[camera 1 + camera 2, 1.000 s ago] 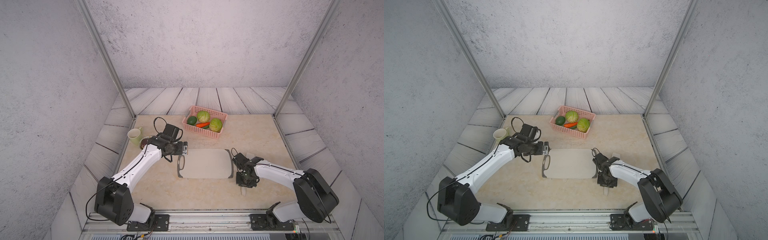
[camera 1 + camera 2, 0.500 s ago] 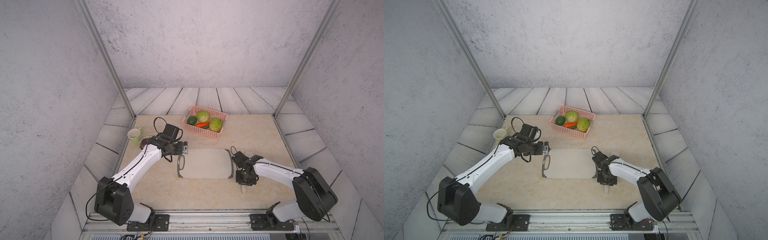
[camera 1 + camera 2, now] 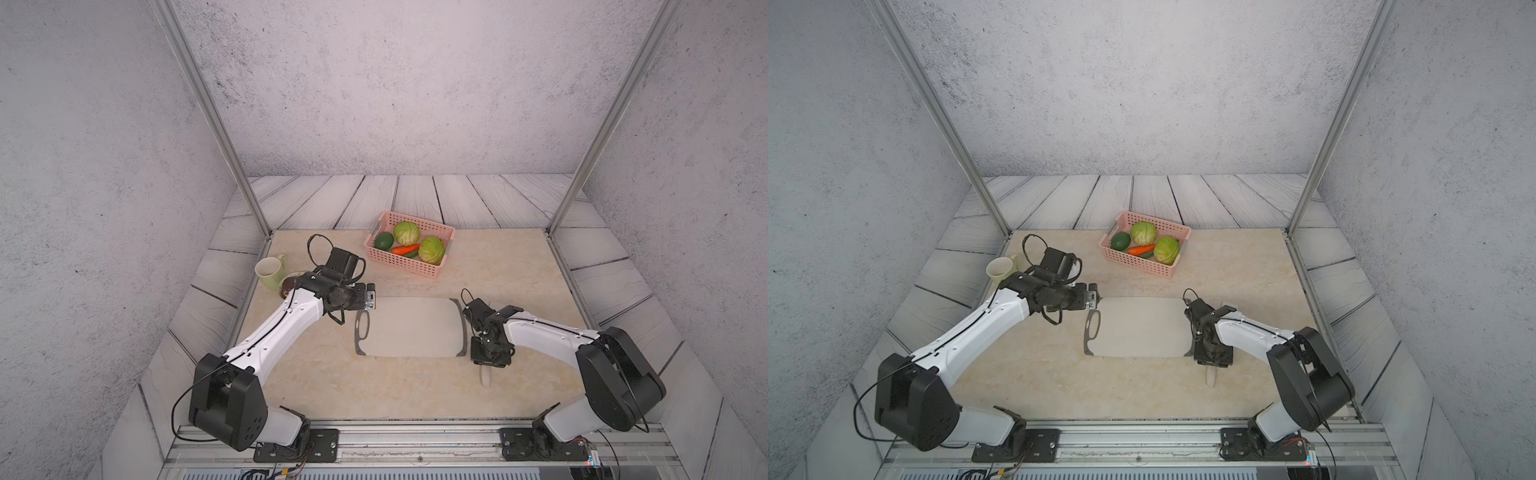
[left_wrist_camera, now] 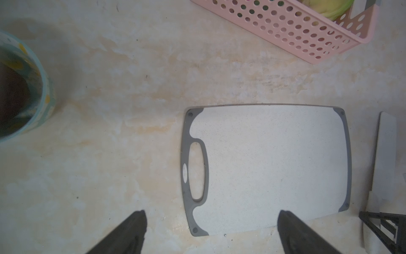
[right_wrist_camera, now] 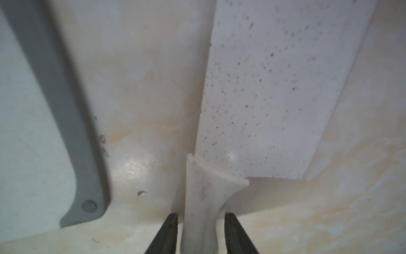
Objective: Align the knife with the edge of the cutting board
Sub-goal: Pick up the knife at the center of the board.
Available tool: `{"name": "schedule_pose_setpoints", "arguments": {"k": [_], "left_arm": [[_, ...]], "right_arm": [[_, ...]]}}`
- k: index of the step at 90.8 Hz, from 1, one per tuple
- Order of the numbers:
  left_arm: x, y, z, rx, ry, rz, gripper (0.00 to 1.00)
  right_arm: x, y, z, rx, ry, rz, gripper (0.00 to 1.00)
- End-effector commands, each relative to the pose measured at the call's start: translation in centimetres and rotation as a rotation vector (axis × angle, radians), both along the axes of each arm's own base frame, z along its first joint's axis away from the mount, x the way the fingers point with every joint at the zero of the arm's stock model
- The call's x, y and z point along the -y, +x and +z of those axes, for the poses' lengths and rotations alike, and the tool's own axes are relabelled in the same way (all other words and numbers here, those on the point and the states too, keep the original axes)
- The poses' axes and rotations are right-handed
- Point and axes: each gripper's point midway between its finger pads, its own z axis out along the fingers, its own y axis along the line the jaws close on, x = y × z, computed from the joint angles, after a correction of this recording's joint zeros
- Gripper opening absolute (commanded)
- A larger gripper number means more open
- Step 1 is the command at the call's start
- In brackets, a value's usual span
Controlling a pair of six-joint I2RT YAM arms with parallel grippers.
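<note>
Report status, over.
Left gripper open, by cutting board. Right gripper open, straddling knife handle. Blade flat beside board's end, roughly parallel, not touching. Nothing between them.

The left gripper hovers wide apart by the cutting board's handle end; the right gripper, slightly parted, sits low beside the opposite end.

A pink basket is holding cabbages, an avocado and a carrot. A pale mug is standing well apart.

We look down from high in front over the whole table in both top views. Our left wrist view overlooks the cutting board; the right, very close, shares its corner and the knife.
</note>
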Motion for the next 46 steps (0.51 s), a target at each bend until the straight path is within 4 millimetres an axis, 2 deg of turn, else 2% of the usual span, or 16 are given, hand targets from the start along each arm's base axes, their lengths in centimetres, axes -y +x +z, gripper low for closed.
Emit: {"name": "schedule_pose_setpoints", "arguments": {"k": [1, 20, 46], "left_arm": [[0.5, 0.2, 0.6, 0.009, -0.006, -0.017, 0.98], [0.5, 0.2, 0.6, 0.010, -0.008, -0.019, 0.98], [0.5, 0.2, 0.6, 0.011, -0.008, -0.020, 0.98]], "right_arm": [[0.4, 0.6, 0.1, 0.000, -0.007, -0.037, 0.40], [0.3, 1.3, 0.0, 0.000, 0.002, -0.074, 0.39], [-0.1, 1.6, -0.2, -0.001, 0.012, -0.110, 0.31]]}}
